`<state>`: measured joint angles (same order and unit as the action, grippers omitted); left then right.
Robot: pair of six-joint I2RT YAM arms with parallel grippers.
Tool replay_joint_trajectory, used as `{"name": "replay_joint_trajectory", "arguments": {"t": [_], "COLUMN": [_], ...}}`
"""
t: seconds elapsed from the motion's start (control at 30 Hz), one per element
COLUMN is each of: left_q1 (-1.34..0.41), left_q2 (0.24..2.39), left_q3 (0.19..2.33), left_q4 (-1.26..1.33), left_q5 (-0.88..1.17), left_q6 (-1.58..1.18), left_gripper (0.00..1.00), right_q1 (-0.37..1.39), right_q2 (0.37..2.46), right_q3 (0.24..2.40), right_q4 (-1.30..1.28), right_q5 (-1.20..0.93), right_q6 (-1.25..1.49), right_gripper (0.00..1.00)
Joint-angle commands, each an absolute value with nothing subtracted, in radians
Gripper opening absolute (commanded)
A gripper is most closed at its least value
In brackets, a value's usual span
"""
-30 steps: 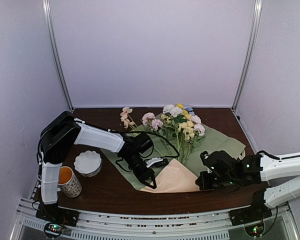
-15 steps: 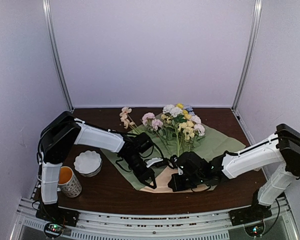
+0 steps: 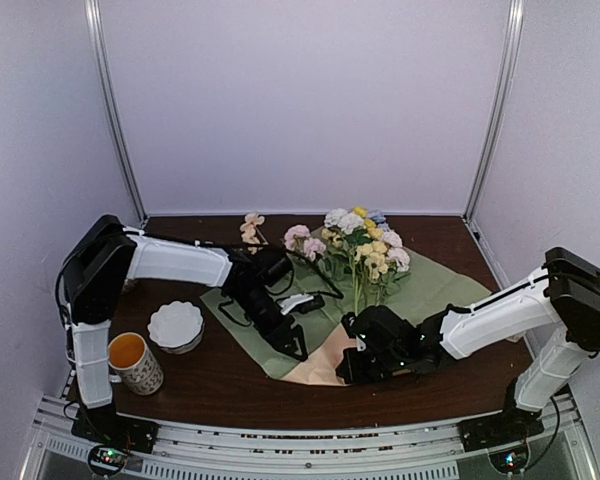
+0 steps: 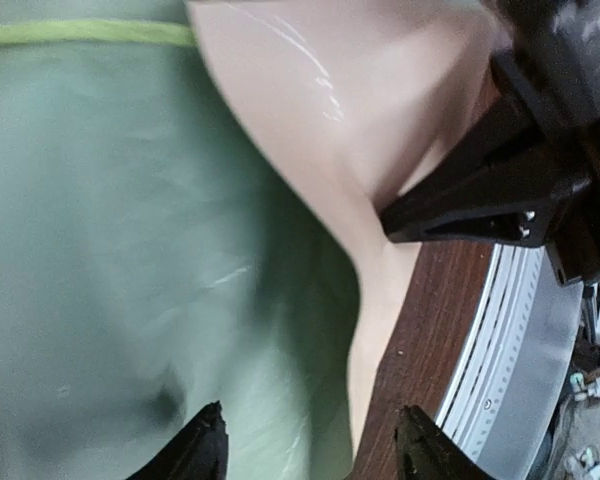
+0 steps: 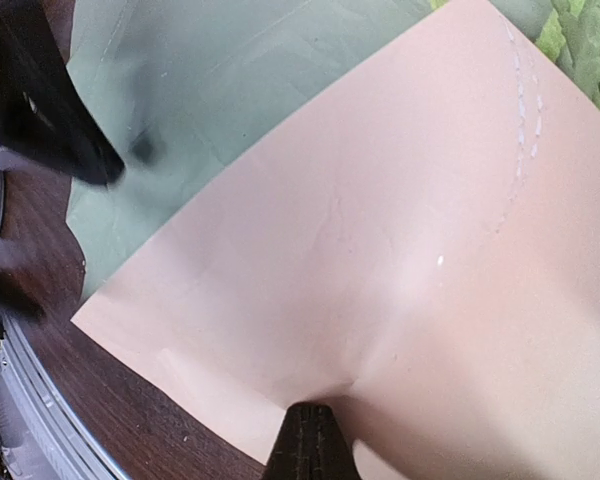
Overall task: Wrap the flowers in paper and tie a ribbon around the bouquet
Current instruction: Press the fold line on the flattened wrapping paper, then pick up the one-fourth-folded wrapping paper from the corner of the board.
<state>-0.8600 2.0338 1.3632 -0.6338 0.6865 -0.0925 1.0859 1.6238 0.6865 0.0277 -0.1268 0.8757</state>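
Where the right jaws meet, the paper point(image 5: 380, 250) lies pinched between them.

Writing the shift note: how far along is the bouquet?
Done: flowers lie on the spread paper. In hand: right gripper, shut, pinches the paper's peach corner, folded over the green; left gripper hangs open beside it. Left: rolling the wrap shut and tying; no ribbon in view.
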Motion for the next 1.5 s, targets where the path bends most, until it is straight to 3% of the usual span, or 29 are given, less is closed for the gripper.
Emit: {"name": "replay_joint_trajectory", "arguments": {"t": [0.0, 0.27, 0.4, 0.53, 0.83, 0.93, 1.13, 1.37, 1.47], "left_q1": [-0.716, -0.406, -0.387, -0.380, -0.384, -0.407, -0.445, -0.445, -0.447], "left_q2": [1.927, 2.005, 2.076, 2.121, 2.132, 2.118, 2.099, 2.001, 1.955], "left_q3": [1.397, 1.454, 1.515, 1.552, 1.470, 1.448, 1.444, 1.441, 1.446], "left_q4": [-0.660, -0.789, -0.841, -0.881, -0.840, -0.809, -0.804, -0.794, -0.784], "left_q5": [0.527, 0.175, 0.144, 0.063, 0.246, 0.356, 0.371, 0.347, 0.385], "left_q6": [-0.141, -0.246, -0.225, -0.214, -0.210, -0.203, -0.187, -0.197, -0.199], "left_gripper": [0.62, 0.67, 0.79, 0.81, 0.75, 0.70, 0.58, 0.13, 0.00], "right_q1": [1.081, 1.085, 1.085, 1.086, 1.086, 1.087, 1.086, 1.085, 1.085], "right_q2": [1.665, 1.666, 1.668, 1.669, 1.671, 1.674, 1.674, 1.679, 1.692], "right_q3": [0.670, 0.681, 0.688, 0.698, 0.702, 0.705, 0.704, 0.704, 0.704], "right_q4": [-0.025, -0.023, -0.033, -0.053, -0.043, -0.046, -0.047, -0.036, -0.027], "right_q5": [-0.129, -0.133, -0.130, -0.130, -0.129, -0.131, -0.132, -0.134, -0.141], "right_q6": [0.880, 0.865, 0.848, 0.830, 0.827, 0.823, 0.822, 0.828, 0.833], "right_gripper": [0.00, 0.00, 0.00, 0.00, 0.00, 0.00, 0.00, 0.00, 0.00]}}
